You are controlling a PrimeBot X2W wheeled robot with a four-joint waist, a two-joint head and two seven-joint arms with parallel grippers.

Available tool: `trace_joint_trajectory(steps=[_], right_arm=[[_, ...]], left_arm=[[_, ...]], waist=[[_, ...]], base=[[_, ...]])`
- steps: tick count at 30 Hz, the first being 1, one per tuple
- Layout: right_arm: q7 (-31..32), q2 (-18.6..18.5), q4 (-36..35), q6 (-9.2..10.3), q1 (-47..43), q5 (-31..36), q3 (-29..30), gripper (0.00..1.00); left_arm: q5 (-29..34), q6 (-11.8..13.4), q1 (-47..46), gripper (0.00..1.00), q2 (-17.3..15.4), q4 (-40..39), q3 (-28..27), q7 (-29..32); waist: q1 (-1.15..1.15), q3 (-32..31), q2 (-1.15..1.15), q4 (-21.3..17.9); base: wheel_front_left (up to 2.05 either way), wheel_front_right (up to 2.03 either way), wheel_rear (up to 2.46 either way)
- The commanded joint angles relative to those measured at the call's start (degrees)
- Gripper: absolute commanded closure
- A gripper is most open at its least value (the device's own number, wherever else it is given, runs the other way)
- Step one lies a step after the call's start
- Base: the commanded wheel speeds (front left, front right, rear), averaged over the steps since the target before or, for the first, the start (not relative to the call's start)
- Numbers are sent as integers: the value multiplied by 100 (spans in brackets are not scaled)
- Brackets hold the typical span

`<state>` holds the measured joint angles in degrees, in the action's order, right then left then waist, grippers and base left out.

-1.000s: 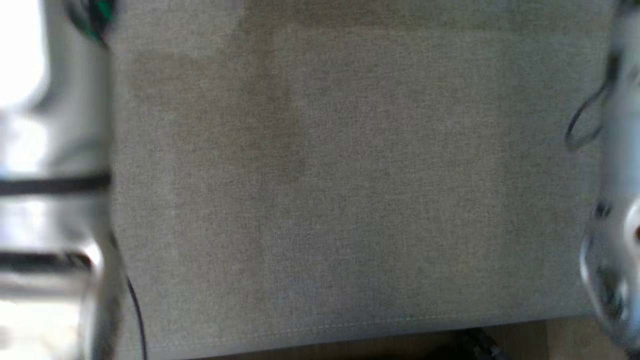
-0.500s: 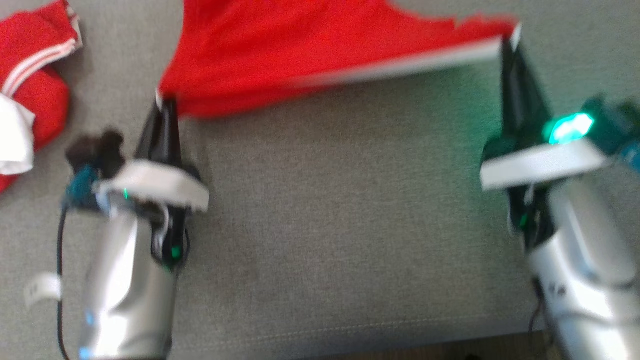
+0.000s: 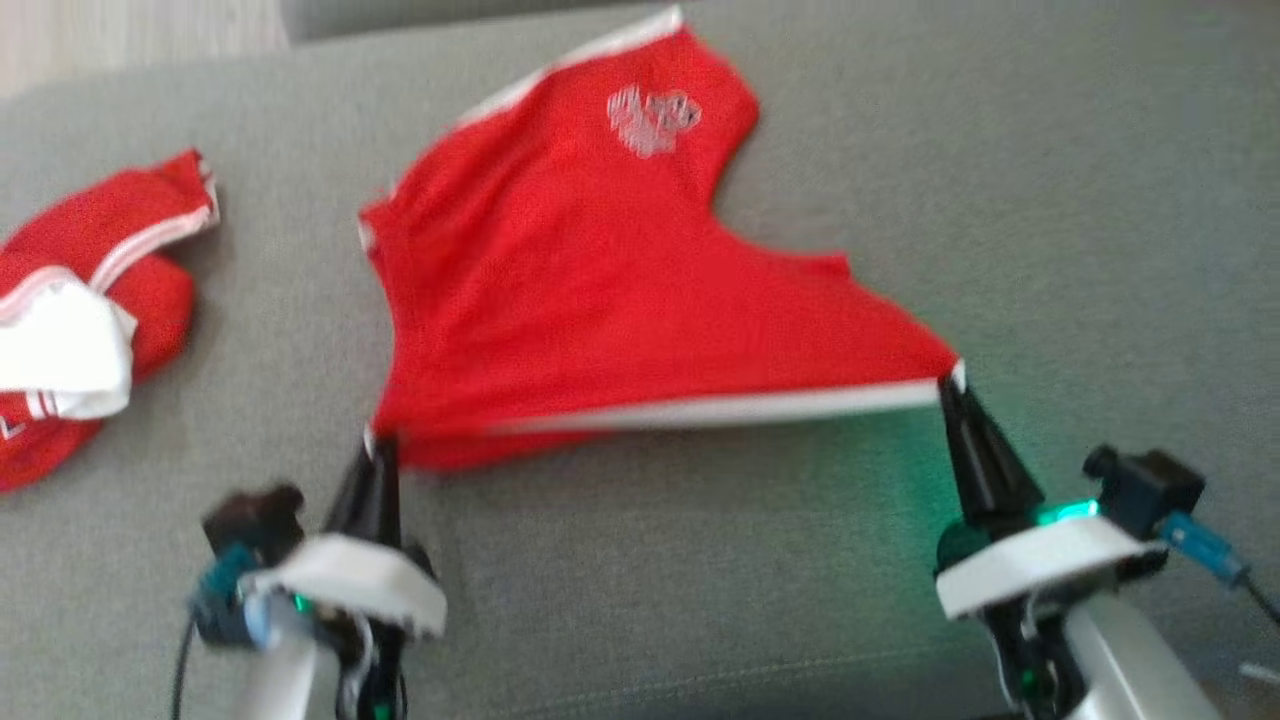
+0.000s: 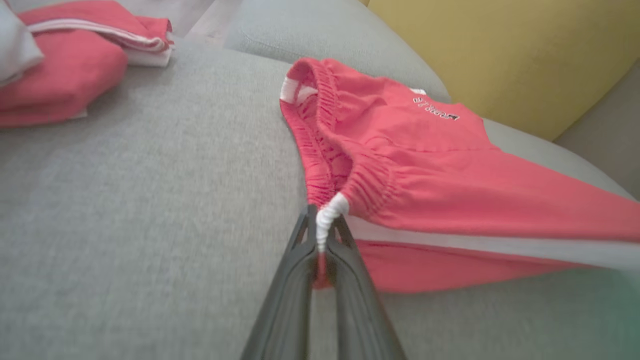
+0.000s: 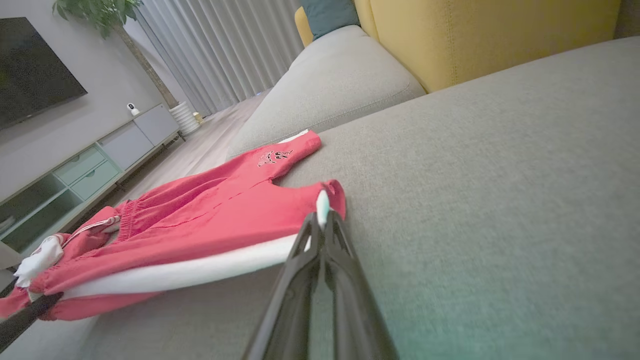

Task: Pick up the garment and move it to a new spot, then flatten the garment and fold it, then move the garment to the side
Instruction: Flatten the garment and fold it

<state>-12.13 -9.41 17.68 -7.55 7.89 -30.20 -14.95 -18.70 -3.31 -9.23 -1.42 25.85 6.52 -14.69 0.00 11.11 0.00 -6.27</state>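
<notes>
The garment (image 3: 600, 290) is a pair of red shorts with a white side stripe and a white logo. It lies spread on the grey sofa seat (image 3: 700, 580), its near edge stretched taut between my two grippers. My left gripper (image 3: 380, 445) is shut on the gathered waistband corner (image 4: 330, 210). My right gripper (image 3: 950, 385) is shut on the white-edged hem corner (image 5: 322, 205). The right wrist view shows the garment (image 5: 210, 220) lifted slightly at the stripe, with a left finger (image 5: 25, 315) at the far end.
A pile of red and white clothes (image 3: 80, 310) lies on the seat to the left. A yellow back cushion (image 4: 500, 50) rises behind the garment. The seat's front edge runs just below my wrists. A TV cabinet (image 5: 75, 170) stands across the floor.
The head camera has swung from bare seat up onto the garment and the clothes pile. Both grippers stay shut on the garment, stretched between them.
</notes>
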Motion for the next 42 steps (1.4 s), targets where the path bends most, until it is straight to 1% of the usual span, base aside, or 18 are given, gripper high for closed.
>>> trace_joint_trajectory(steps=[1, 6, 8, 11, 14, 16, 21, 25, 31, 37, 39, 40, 42], right_arm=[[40, -104, -216, 6, -131, -66, -67, 100], [307, -254, -393, 6, -597, -165, 4, 100], [365, -275, -451, 6, -688, -176, 33, 100], [493, -295, -738, 6, -898, -195, 220, 100], [433, -280, -868, 6, -846, -198, 279, 100], [429, -333, -929, 6, -700, -117, 252, 100], [416, -410, -821, 6, -17, -3, 93, 100], [318, -369, -462, 6, 728, 121, -45, 100], [100, -290, 477, 6, 1887, 341, -81, 100], [-51, -272, 1429, 6, 3016, 572, -101, 100], [-91, -283, 1725, 6, 3413, 710, -126, 100], [-126, -290, 2058, 6, 3765, 843, -133, 100], [-158, -281, 2377, 6, 4109, 963, -98, 100]], left_arm=[[43, 46, 131, 100, -146, -78, -177, -30], [19, 27, 625, 100, -146, -57, -44, -30], [4, 33, 708, 100, -146, -79, -2, -30], [-70, 80, 949, 100, -146, -198, 155, -30], [-100, 122, 999, 100, -146, -238, 219, -30], [-77, 144, 980, 100, -146, -288, 299, -30], [54, 112, 612, 100, -146, -425, 352, -30], [34, 87, 154, 100, -146, -494, 417, -30], [-103, 68, -671, 100, -146, -419, 782, -30], [-435, 288, -1492, 100, -146, -279, 1150, -30], [-528, 382, -1767, 100, -146, -273, 1224, -30], [-637, 463, -2009, 100, -146, -215, 1296, -30], [-727, 526, -2268, 100, -146, -141, 1372, -30]], waist=[[0, -329, 0, -134], [0, -703, 0, -144], [0, -745, 0, -126], [0, -811, 0, -8], [0, -822, 0, 64], [0, -776, 0, 134], [0, -563, 0, 320], [0, -279, 0, 485], [0, 146, 0, 890], [0, 515, 0, 1240], [0, 715, 0, 1328], [0, 876, 0, 1411], [0, 1051, 0, 1470]], base=[[0, 0, 0], [0, 0, 0], [0, 0, 0], [0, 0, 0], [0, 0, 0], [0, 0, 0], [0, 0, 0], [0, 0, 0], [0, 0, 0], [0, 0, 0], [0, 0, 0], [0, 0, 0], [0, 0, 0]])
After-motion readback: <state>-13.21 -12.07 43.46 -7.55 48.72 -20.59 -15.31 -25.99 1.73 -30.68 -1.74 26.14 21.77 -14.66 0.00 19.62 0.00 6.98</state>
